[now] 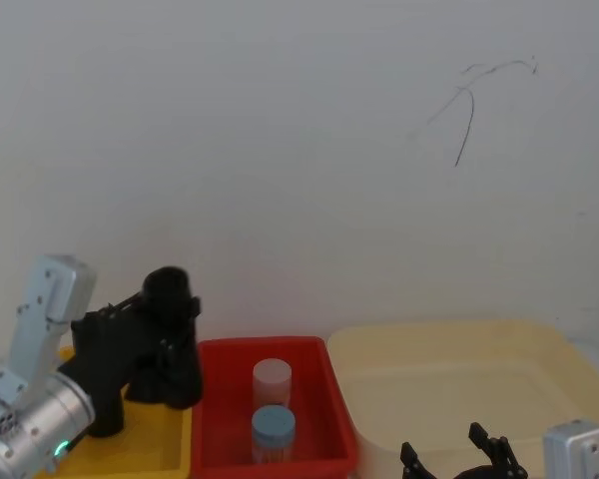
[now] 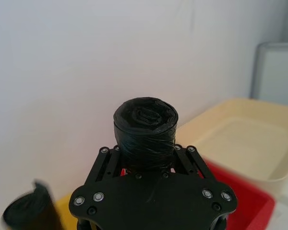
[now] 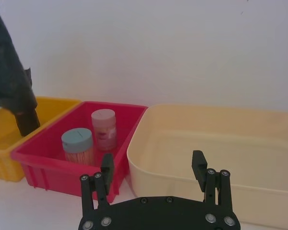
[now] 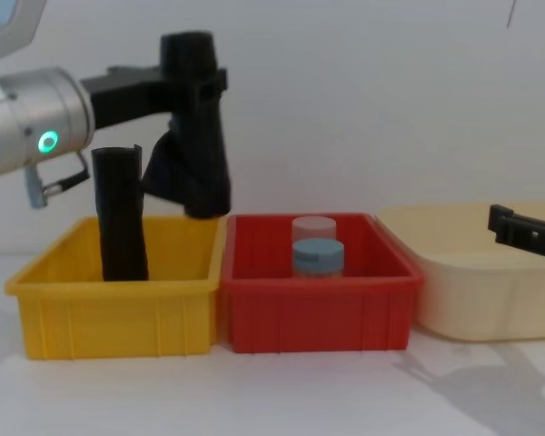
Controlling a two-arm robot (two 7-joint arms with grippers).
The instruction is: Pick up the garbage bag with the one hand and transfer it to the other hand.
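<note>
I'm holding the garbage bag (image 4: 196, 154) in my left pincer (image 4: 193, 84), which is clamping the roll near its top. The rolled end is poking out just above the jaws, and the flared end is hanging below them, about level with the rim of the yellow bin (image 4: 118, 313) underneath. So I'm judging the pick-up as done. The hand-over is what's left: my right pincer (image 3: 152, 164) is sitting well off to the right of the left one and lower, jaws apart and gripping nothing, hovering by the cream tub (image 3: 221, 139).
</note>
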